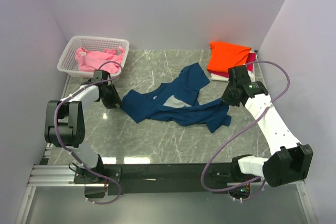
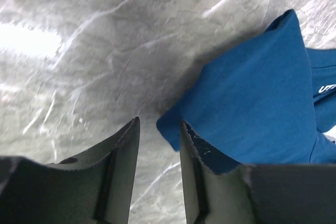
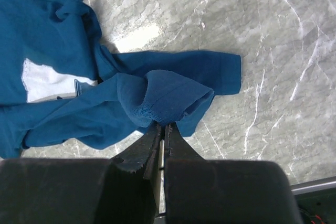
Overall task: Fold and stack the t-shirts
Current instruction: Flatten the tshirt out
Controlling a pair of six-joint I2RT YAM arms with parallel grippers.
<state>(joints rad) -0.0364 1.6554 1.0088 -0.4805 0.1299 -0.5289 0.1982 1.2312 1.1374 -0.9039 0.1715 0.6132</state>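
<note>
The dark navy t-shirt (image 1: 173, 103) lies crumpled on the marble table, its white-and-pale-blue print showing. My left gripper (image 1: 113, 98) is at the shirt's left corner. In the left wrist view it (image 2: 160, 121) is open, and the shirt's corner (image 2: 252, 87) reaches just between the fingertips. My right gripper (image 1: 230, 97) is at the shirt's right end. In the right wrist view it (image 3: 164, 126) is shut on a bunched fold of the navy shirt (image 3: 163, 98). An orange t-shirt (image 1: 227, 56) lies folded at the back right on magenta (image 1: 252, 59) and white (image 1: 218, 77) ones. A pink t-shirt (image 1: 97, 57) lies in the basket.
The white lattice basket (image 1: 73, 45) stands at the back left, close behind my left gripper. Lilac walls close in the table on the left, back and right. Bare marble (image 1: 157, 140) lies in front of the navy shirt.
</note>
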